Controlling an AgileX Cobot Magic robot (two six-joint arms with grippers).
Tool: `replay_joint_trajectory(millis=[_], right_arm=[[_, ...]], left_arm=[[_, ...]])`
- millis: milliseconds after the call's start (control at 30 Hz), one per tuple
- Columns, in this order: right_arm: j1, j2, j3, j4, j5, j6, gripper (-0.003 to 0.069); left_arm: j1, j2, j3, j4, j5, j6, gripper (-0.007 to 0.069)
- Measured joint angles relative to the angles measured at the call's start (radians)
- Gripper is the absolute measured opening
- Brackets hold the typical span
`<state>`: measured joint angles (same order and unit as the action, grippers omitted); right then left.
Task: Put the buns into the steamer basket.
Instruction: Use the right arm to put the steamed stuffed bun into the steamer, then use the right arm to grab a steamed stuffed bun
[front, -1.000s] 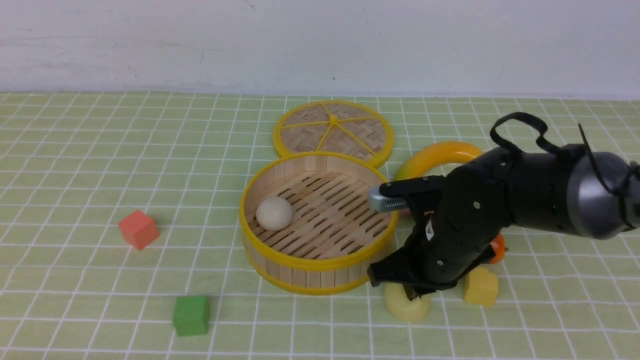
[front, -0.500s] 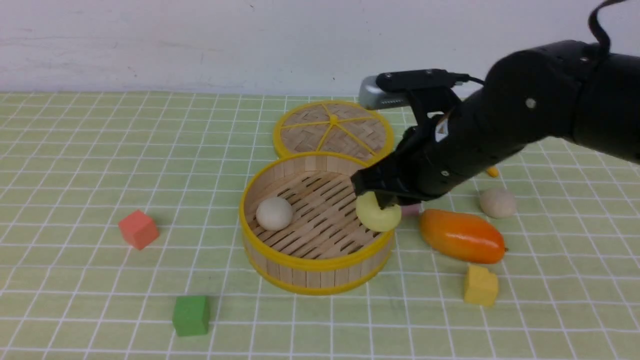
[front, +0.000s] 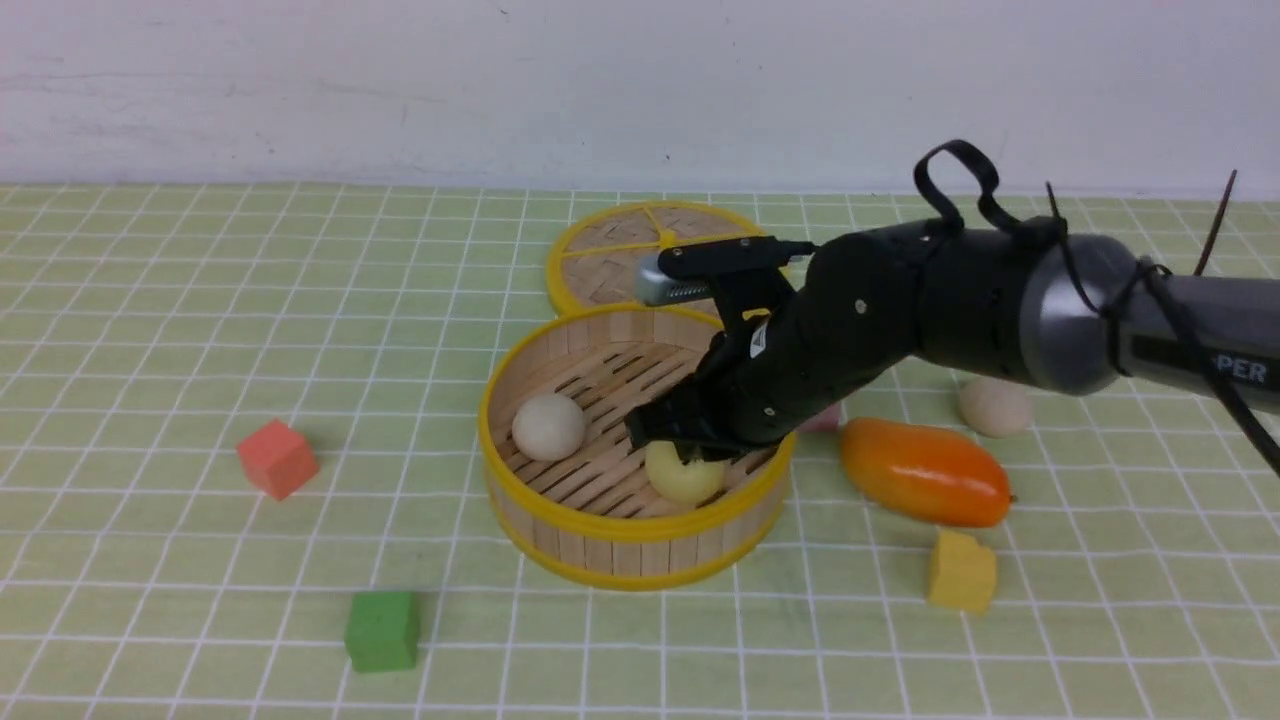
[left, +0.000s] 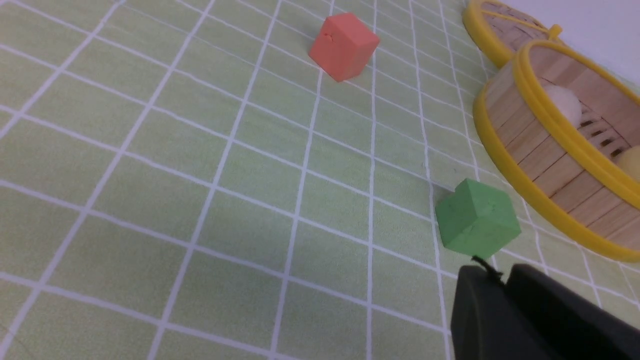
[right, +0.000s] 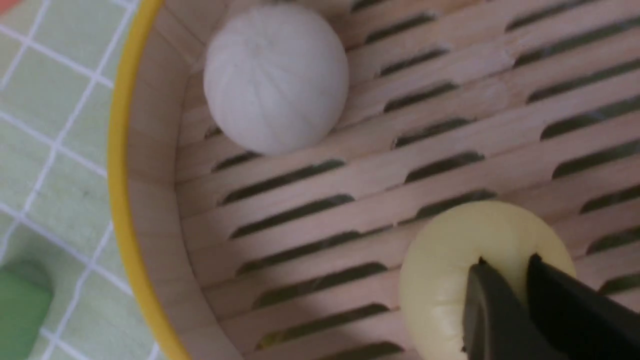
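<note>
The steamer basket (front: 560, 520) stands mid-table, with an off-white bun (front: 548, 427) on its slatted floor at the left. My right gripper (front: 690, 455) reaches down inside the basket, its fingers pinching the top of a pale yellow bun (front: 682, 482) that rests on the floor near the right wall. In the right wrist view the gripper (right: 506, 261) bites into that yellow bun (right: 450, 265), and the off-white bun (right: 275, 77) lies apart from it. A beige bun (front: 994, 405) sits on the cloth right of the basket. My left gripper (left: 500, 272) hovers near the green cube, fingers together, holding nothing.
The flat woven lid (front: 610, 260) lies behind the basket. An orange mango (front: 922, 472) and a yellow cube (front: 961, 572) lie to its right. A green cube (front: 382, 630) and a red cube (front: 277, 458) lie to its left. Something small and pink (front: 822, 420) sits by the basket's right wall.
My right arm lifted the pale yellow bun from the cloth in front of the basket's right side, carried it over the rim and lowered it onto the basket floor.
</note>
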<state>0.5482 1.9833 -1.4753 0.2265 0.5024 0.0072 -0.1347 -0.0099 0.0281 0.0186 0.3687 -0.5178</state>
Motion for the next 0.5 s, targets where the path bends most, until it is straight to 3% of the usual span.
replay_joint_trajectory(millis=[333,500], right_arm=[[-0.015,-0.045,-0.001,0.003,-0.003,0.0,0.0394],[-0.083,-0.132,-0.001,-0.039,0.022,-0.007,0.0458]], left_arm=[[0.0,0.0,0.0,0.0,0.0,0.0,0.0071],[0.0,0.0,0.0,0.0,0.0,0.0,0.0074]])
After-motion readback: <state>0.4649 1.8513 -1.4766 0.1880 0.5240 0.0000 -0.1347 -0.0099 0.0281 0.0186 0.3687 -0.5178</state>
